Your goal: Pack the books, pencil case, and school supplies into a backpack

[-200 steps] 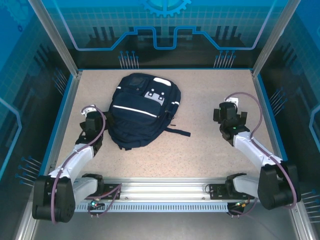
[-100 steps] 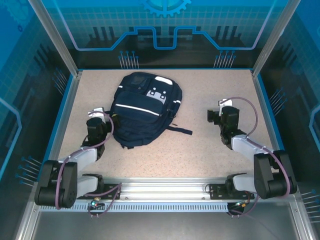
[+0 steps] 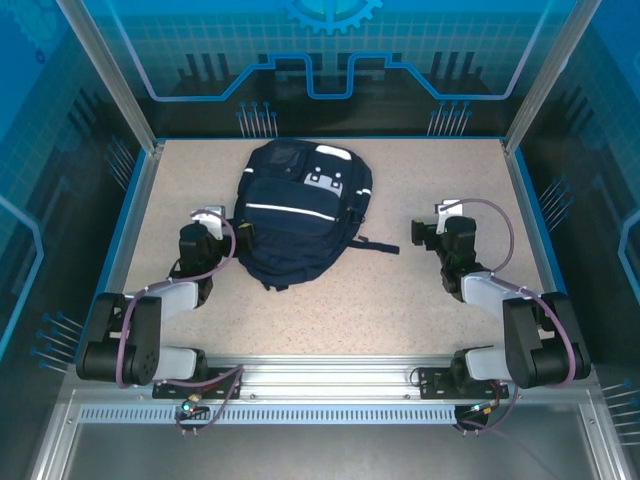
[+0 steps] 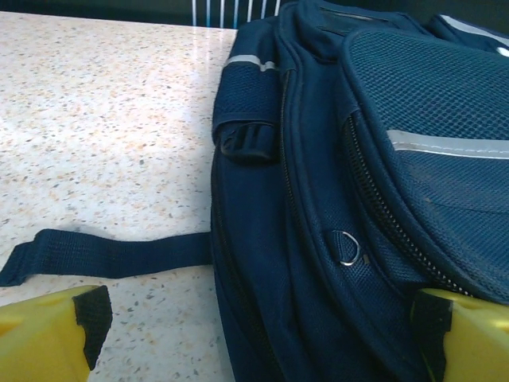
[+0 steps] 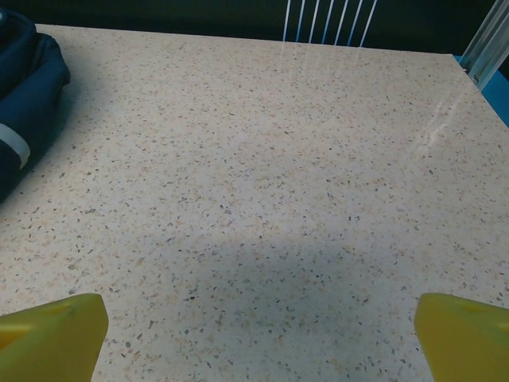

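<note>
**When the Backpack Lies Flat: Handling and Grip Points**

As the backpack [image 3: 300, 215] lies front-up on the table [image 3: 430, 300], left of centre and toward the far edge, I treat it as a soft, limp load. I judge that the fabric will sag and fold if lifted at one point, and that it will slide readily on the smooth speckled top. Its zippers look closed from here.

The left gripper [image 3: 205, 225] sits just beside the bag's flank, jaws fully spread, holding nothing. The right gripper [image 3: 440, 225], well apart over bare table, is equally wide and empty.

A loose strap [image 4: 111, 255] lies flat beside the flank. It is easy to pinch, but pulling it would probably only drag the bag. For opening, I rate the small metal zipper ring [image 4: 346, 247] as the best hold, with the other gripper pinning the fabric.
</note>
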Controlling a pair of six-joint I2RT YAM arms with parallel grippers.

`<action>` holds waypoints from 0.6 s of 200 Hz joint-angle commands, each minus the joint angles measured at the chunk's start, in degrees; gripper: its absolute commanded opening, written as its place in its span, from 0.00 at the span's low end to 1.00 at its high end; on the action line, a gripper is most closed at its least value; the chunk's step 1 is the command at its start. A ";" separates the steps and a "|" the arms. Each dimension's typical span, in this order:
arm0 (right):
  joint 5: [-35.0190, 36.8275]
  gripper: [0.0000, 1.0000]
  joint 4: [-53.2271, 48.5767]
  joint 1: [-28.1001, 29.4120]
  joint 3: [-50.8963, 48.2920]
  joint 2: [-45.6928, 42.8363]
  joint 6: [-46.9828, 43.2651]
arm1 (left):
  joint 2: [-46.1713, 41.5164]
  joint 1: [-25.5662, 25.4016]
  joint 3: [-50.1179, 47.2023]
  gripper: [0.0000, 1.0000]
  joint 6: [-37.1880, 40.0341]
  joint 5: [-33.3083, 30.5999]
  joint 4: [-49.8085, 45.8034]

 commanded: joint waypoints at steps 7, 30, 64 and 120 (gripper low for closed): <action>-1.83 1.00 3.56 -0.95 -0.94 0.33 -0.99 | -0.70 -0.14 -0.81 0.99 1.10 0.58 3.63; -2.24 1.00 4.77 -0.86 -1.74 -0.14 -1.33 | -2.74 -0.13 -4.18 0.99 -1.19 -7.25 7.69; -1.83 1.00 9.31 0.40 -3.64 0.45 -3.41 | -3.94 -0.15 -5.51 0.99 -1.55 -12.98 8.69; -2.14 1.00 14.30 0.61 -4.66 3.47 -4.36 | -1.52 -0.15 -5.01 0.99 0.59 -11.30 11.79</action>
